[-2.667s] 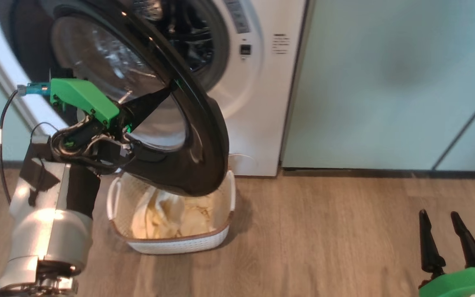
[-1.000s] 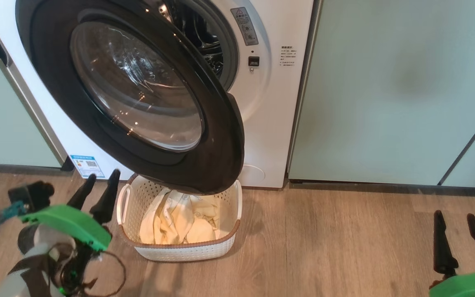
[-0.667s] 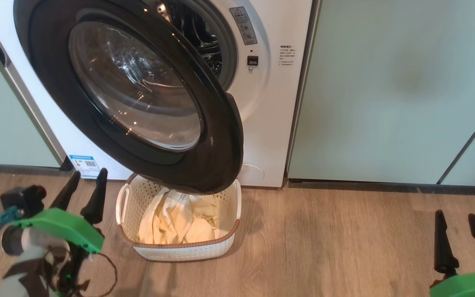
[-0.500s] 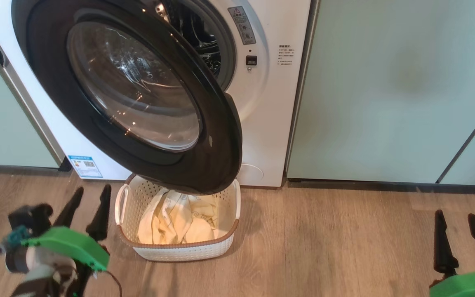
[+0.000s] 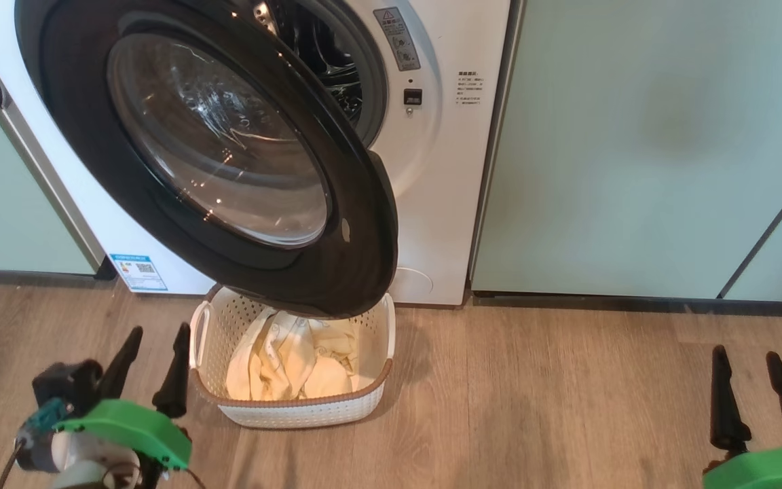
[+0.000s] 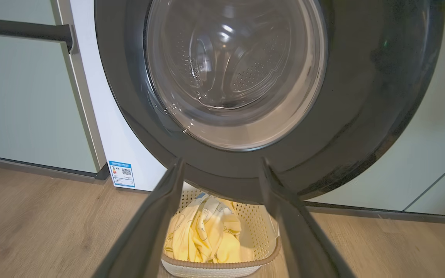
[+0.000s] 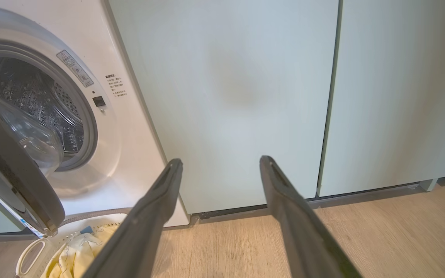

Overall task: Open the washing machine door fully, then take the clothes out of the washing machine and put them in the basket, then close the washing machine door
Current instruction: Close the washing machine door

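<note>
On the floor below the ajar washing machine door (image 5: 357, 272), the basket (image 5: 296, 402) holds the clothes (image 5: 289, 367); the left gripper (image 5: 159, 329) and the right gripper (image 5: 746, 352) have fingers apart, empty.

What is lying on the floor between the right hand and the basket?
Nothing; in the head view the wooden floor between the right hand and the basket is bare.

Green-housed left claw (image 5: 159, 329) and right claw (image 5: 745, 352), tapered black fingers (image 5: 174, 380), teal plug (image 5: 41, 412)

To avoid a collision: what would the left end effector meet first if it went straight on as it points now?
Most likely the black lower rim of the washing machine door, straight ahead of the left end effector; the distance is unclear.
</note>
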Controlling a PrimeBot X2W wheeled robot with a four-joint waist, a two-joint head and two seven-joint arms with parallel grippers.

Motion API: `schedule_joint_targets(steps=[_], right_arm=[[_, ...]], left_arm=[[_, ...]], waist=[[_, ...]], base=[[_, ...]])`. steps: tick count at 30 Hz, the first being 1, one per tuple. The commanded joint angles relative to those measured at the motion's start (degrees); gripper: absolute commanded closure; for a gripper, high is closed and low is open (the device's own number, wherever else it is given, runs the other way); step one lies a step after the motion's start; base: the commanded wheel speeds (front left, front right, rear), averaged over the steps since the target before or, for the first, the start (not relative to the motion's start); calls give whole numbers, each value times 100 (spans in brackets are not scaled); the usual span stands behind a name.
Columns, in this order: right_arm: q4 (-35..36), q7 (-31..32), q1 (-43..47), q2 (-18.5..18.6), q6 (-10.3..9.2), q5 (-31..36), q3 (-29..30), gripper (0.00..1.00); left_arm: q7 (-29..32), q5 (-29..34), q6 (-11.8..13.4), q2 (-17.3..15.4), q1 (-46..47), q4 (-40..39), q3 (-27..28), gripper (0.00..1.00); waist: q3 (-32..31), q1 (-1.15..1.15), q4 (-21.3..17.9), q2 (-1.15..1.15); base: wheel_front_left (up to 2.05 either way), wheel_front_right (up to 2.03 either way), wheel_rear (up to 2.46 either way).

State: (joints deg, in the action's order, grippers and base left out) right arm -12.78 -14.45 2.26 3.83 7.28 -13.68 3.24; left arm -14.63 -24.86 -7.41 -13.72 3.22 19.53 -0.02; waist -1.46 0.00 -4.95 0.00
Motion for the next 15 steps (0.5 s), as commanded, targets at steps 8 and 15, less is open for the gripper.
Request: schedule_joint_targets(steps=[8, 15], right_arm=[[175, -55, -122, 83, 21, 5, -140, 0], [185, -55, -141, 72, 21, -39, -142, 0]], left_arm=[[-37, 132, -8, -77, 153, -167, 283, 0], [-37, 187, -8, -19, 144, -199, 408, 0]], waist=[[5, 0, 11, 0], [29, 0, 22, 0]], base=[[0, 0, 0], [0, 0, 0]])
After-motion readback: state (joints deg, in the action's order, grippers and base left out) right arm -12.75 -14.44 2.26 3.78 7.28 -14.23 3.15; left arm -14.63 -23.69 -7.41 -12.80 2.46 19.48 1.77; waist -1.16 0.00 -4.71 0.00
